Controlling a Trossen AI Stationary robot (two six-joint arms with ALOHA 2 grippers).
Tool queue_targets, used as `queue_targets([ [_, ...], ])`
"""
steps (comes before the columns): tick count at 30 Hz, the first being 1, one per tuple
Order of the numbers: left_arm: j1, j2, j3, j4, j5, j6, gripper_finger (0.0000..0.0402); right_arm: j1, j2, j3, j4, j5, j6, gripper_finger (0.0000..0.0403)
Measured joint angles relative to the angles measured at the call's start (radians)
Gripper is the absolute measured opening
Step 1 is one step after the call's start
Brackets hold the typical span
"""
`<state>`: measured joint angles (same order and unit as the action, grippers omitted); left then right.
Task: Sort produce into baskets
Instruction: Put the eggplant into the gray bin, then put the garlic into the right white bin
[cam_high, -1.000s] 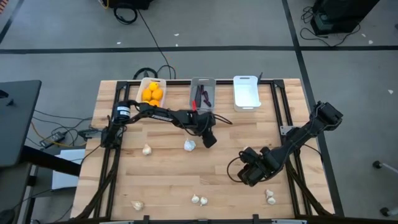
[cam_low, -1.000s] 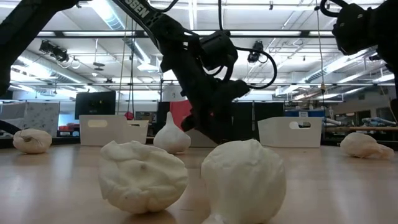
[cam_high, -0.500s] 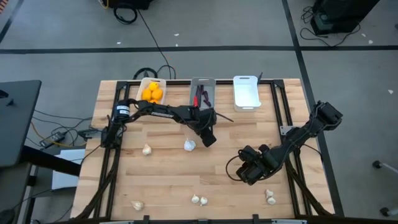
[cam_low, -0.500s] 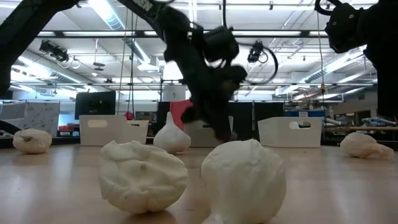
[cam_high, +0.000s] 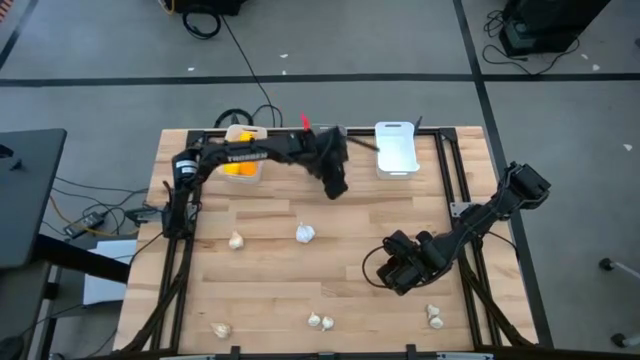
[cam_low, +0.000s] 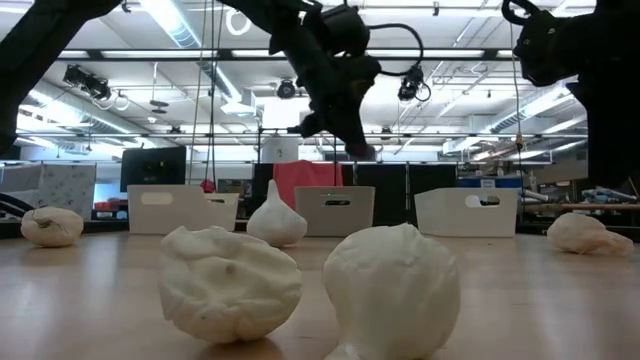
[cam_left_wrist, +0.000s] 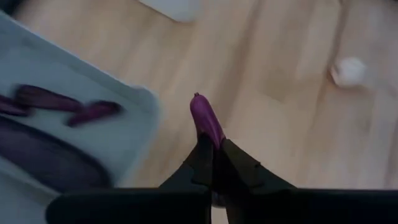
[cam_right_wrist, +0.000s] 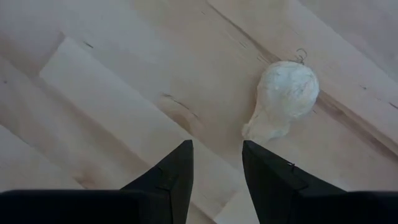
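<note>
Since the earlier frame, my left gripper (cam_left_wrist: 211, 146) has risen from mid-table to the grey basket (cam_left_wrist: 134, 124) at the far edge, fingers clamped on a purple piece (cam_left_wrist: 206, 120). My right gripper (cam_right_wrist: 216, 163) hovers near the right edge, fingers apart, beside a garlic bulb (cam_right_wrist: 283, 96).

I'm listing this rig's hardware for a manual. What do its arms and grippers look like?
Both arms are dark and jointed. The left arm carries white lettering and a white-banded joint, with black cable looping off it. Each gripper, left and right, ends in two dark tapered fingers.
</note>
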<state>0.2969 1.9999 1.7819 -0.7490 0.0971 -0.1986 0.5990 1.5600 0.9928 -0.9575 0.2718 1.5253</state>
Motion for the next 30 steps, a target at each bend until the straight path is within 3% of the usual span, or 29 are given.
queue_targets([
  [7,0.127,0.0,0.013,-0.004,-0.005,0.055,0.0031,-0.005,0.0,0.0,-0.003,0.021,0.099,0.0149],
  [12,0.164,0.002,0.013,-0.006,-0.007,0.083,0.0089,-0.034,0.0,0.0,-0.006,0.023,0.108,0.0149],
  [18,0.17,0.002,0.018,-0.058,-0.007,0.121,0.0154,-0.09,0.0,0.0,-0.014,0.01,-0.009,0.0149],
  [24,0.159,-0.018,0.028,-0.246,-0.007,0.193,0.016,-0.139,0.0,0.0,-0.014,-0.032,-0.113,0.0149],
  [30,0.108,-0.079,-0.039,-0.328,-0.006,0.201,0.016,-0.183,0.0,0.0,-0.012,0.034,-0.141,0.0149],
])
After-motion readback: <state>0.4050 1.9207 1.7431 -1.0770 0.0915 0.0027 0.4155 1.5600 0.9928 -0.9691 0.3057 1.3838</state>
